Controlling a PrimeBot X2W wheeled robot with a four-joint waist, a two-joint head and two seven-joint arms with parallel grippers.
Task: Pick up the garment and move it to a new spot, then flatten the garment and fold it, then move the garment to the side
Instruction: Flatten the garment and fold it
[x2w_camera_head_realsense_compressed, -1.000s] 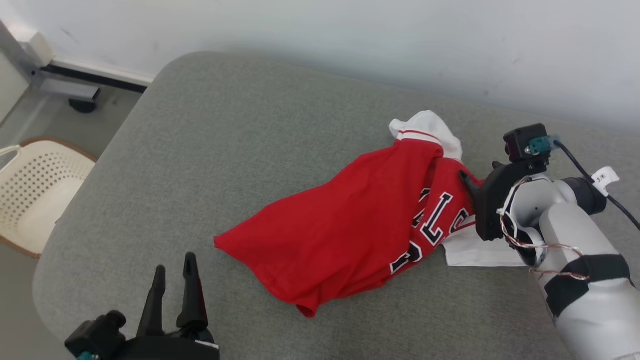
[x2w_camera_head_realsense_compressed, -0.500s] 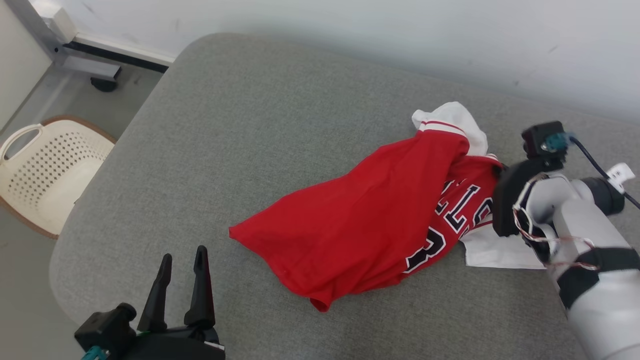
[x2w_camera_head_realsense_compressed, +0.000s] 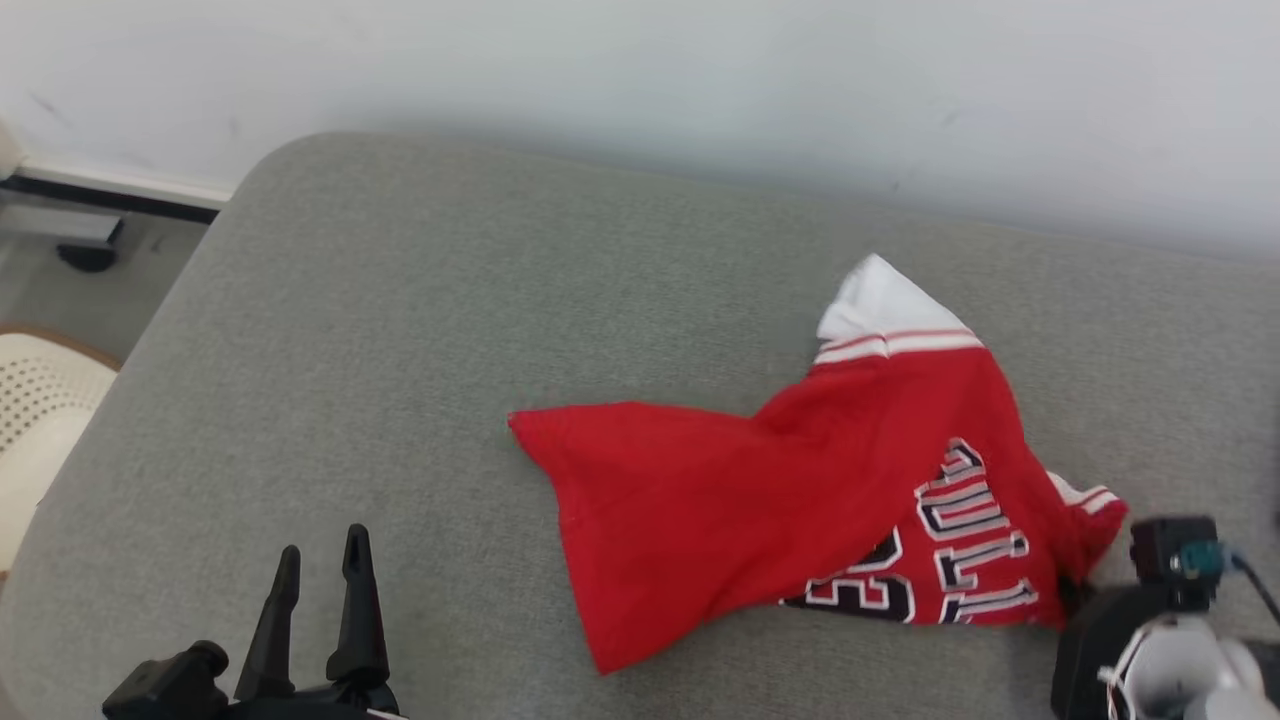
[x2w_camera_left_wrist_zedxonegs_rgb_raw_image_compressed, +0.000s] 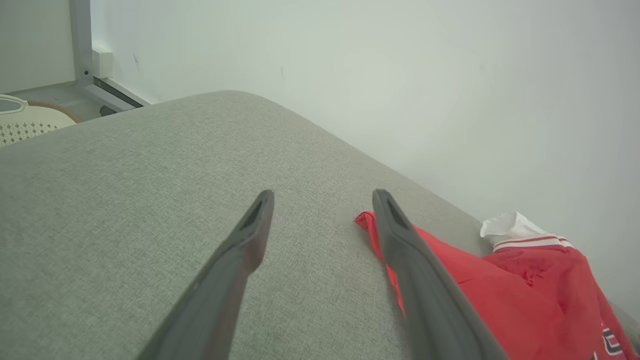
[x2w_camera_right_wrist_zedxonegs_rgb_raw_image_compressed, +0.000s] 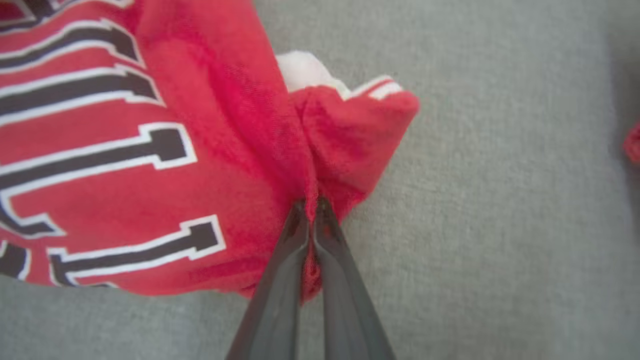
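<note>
The right gripper (x2w_camera_right_wrist_zedxonegs_rgb_raw_image_compressed: 311, 206) was clamped on a fold of the red, black-lettered fabric jersey (x2w_camera_head_realsense_compressed: 760, 500). The left gripper (x2w_camera_head_realsense_compressed: 322, 545) stood wide above the grey fabric cushion (x2w_camera_head_realsense_compressed: 400, 300).

Long, matte-dark, tapered fingers (x2w_camera_left_wrist_zedxonegs_rgb_raw_image_compressed: 240, 250) on left end effector (x2w_camera_left_wrist_zedxonegs_rgb_raw_image_compressed: 322, 196) and right end effector (x2w_camera_right_wrist_zedxonegs_rgb_raw_image_compressed: 311, 204). Right behind the right end effector: boxy black camera (x2w_camera_head_realsense_compressed: 1170, 545), teal plug (x2w_camera_head_realsense_compressed: 1200, 558), dark cable (x2w_camera_head_realsense_compressed: 1255, 590), pale grey shell (x2w_camera_head_realsense_compressed: 1175, 680) with thin looped wires (x2w_camera_head_realsense_compressed: 1118, 662).
</note>
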